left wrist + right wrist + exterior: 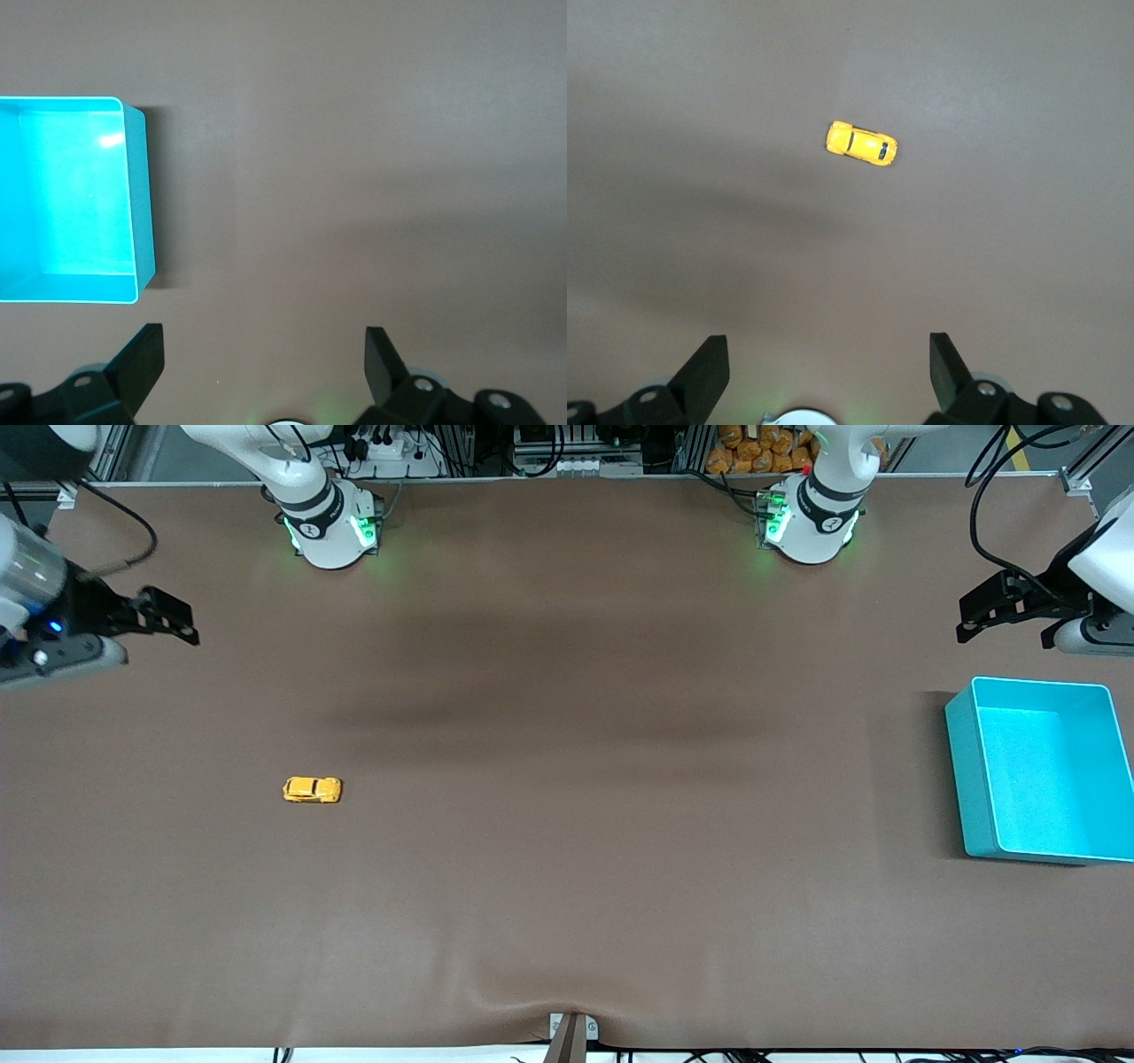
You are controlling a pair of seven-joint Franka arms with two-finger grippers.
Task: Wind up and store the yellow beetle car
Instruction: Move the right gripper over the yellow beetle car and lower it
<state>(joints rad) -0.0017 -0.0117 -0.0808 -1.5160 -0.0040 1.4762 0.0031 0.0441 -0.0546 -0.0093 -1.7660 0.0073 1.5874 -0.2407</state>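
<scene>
The yellow beetle car (312, 789) stands alone on the brown table, toward the right arm's end; the right wrist view shows the car (862, 144) from above, well clear of the fingers. My right gripper (177, 615) hangs open and empty over bare table at that end, its own camera showing the right gripper (829, 347) with jaws wide apart. My left gripper (970, 620) is open and empty over the table by the turquoise bin (966, 779). In the left wrist view the left gripper (264, 341) has nothing between its fingers.
The turquoise bin (143, 195) is empty and sits at the left arm's end of the table. Both arm bases (332, 527) stand along the table's edge farthest from the front camera. A small bracket (571, 1032) sits at the table's nearest edge.
</scene>
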